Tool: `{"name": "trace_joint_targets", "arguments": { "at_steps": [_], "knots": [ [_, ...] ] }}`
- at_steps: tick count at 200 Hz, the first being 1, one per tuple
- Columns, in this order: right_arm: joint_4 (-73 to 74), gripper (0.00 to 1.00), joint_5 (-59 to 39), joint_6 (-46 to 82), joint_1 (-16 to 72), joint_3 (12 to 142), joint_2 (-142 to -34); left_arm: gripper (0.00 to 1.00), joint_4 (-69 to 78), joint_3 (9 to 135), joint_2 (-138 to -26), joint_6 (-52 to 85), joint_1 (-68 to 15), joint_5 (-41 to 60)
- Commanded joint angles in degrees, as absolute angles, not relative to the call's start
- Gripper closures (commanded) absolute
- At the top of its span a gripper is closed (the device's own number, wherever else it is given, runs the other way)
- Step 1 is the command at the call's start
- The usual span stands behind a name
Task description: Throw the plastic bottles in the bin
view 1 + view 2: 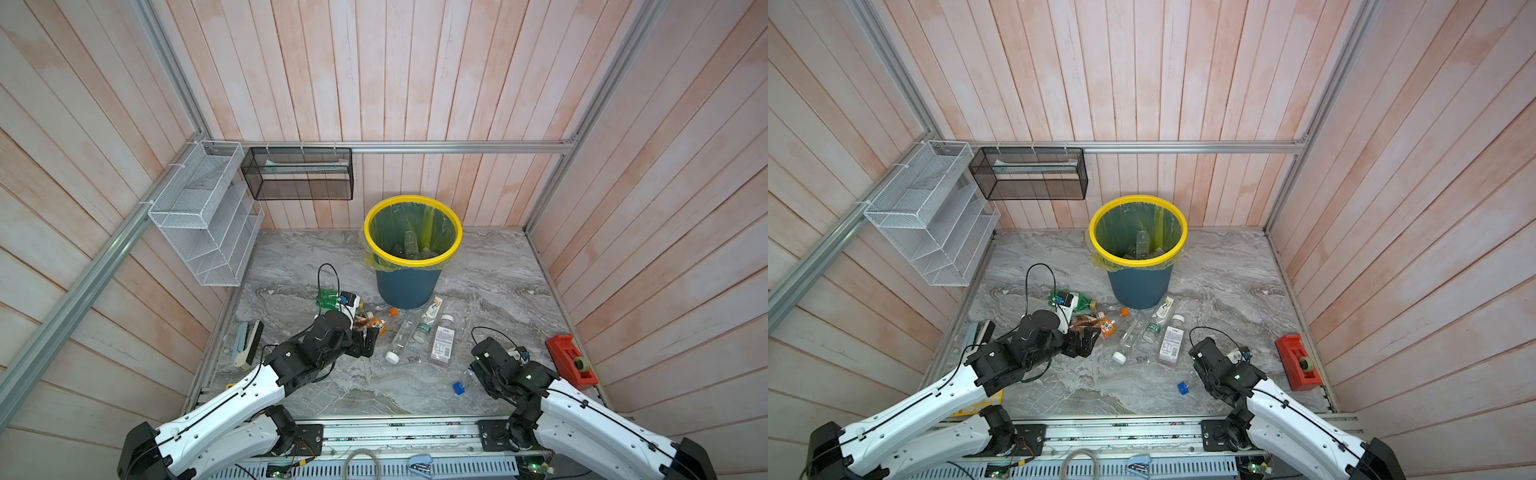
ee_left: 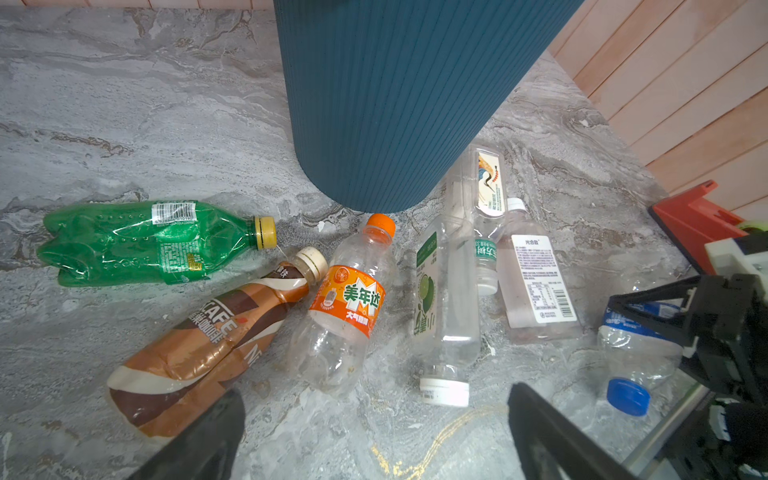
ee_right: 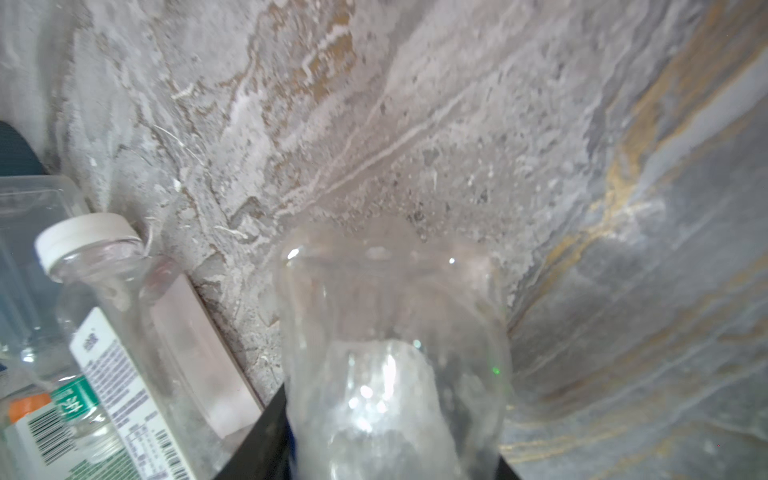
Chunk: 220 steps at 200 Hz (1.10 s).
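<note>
Right end effector [image 3: 395,457] is clamping the blue-capped bottle [image 2: 636,357] across its labelled mid-body. The bottle is lying near the front edge of the table [image 1: 490,266], right of centre. Left end effector [image 2: 374,411] is standing fully open and holding nothing. It is hovering over the brown bottle [image 2: 199,353] and the orange-label bottle [image 2: 349,307], in the cluster just in front of the bin [image 1: 409,286].

Handling (judgement): the bottle is looking empty, thin-walled and dented, so light, soft and slippery. Its walls are likely buckling under the squeeze; the stiffer shoulder by the cap would be the firmer hold.

Room: the white-label bottle [image 2: 536,282] is lying between this grasp and the bin. The bin's yellow rim is standing far above every bottle, so a high lift is looking necessary. The red tape dispenser [image 1: 571,361] is sitting near the right edge.
</note>
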<state>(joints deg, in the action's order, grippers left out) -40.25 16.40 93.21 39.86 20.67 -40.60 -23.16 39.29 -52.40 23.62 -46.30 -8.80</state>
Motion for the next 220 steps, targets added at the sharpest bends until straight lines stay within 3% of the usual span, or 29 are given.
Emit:
{"name": "trace_joint_targets", "arguments": {
  "at_steps": [1, 31, 76, 111, 147, 160, 177, 195, 205, 213, 220],
  "knots": [
    [-42.3, 0.59, 20.1, 83.5, 37.2, 24.0, -38.0, 0.00, -22.9, 39.4, -50.9, 26.3, -46.6, -9.3],
    [-39.5, 0.58, 21.2, 66.8, 31.1, 33.1, -38.8, 0.00, -24.2, 37.3, -49.7, 29.9, -45.9, -13.3],
    [-31.1, 0.56, 9.2, 43.8, 15.8, 53.7, -47.6, 0.00, -25.9, 35.3, -49.2, 32.7, -42.4, -14.9],
    [-24.5, 0.55, 1.3, 41.0, 8.5, 65.2, -54.0, 0.00, -26.3, 34.5, -49.0, 34.1, -41.7, -16.5],
    [-12.6, 0.58, -7.9, 44.4, 7.2, 76.3, -63.3, 0.00, -27.4, 34.3, -48.5, 34.5, -41.7, -17.4],
    [-6.5, 0.59, -13.5, 46.9, 8.9, 78.8, -68.3, 0.00, -27.7, 34.2, -48.7, 34.2, -41.7, -17.0],
    [-8.2, 0.57, -13.5, 42.9, 15.8, 86.1, -76.9, 0.00, -28.1, 34.5, -50.1, 33.8, -41.7, -16.5],
    [-14.9, 0.46, -16.7, 37.5, 21.0, 96.9, -87.4, 0.00, -28.8, 35.5, -52.2, 33.6, -41.7, -16.2],
    [-18.7, 0.36, -18.8, 37.1, 21.2, 101.7, -91.8, 0.00, -29.4, 36.2, -53.6, 33.6, -41.7, -15.8],
    [-22.2, 0.22, -17.0, 36.0, 21.1, 104.8, -93.5, 0.00, -30.1, 37.0, -54.4, 33.7, -41.6, -15.6],
    [-24.1, 0.17, -14.4, 35.2, 21.1, 106.4, -94.1, 0.00, -30.8, 37.8, -54.9, 33.9, -41.7, -15.2]
  ]
}}
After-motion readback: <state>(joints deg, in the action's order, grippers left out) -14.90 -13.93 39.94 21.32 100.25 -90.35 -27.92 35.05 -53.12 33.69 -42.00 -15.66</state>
